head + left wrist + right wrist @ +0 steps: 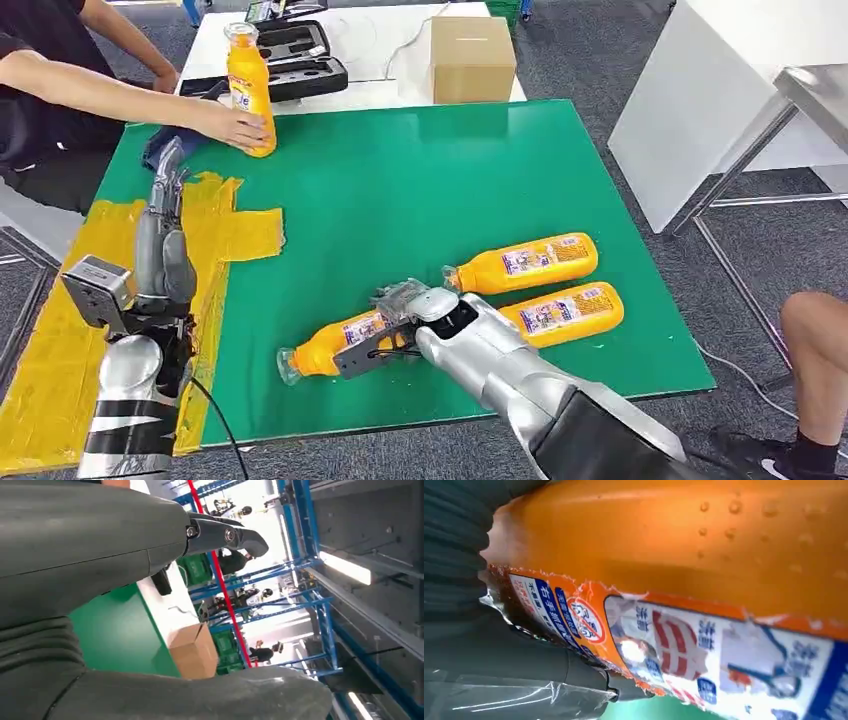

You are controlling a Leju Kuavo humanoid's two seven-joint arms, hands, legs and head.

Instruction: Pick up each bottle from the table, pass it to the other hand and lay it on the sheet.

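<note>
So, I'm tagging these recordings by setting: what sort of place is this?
Probably an industrial hall or warehouse used as a robot test area: blue storage racking under a high ceiling, a green-topped table patched with yellow tape, and a cardboard box.

Head view high, looking down – wrist views close, sideways
</note>
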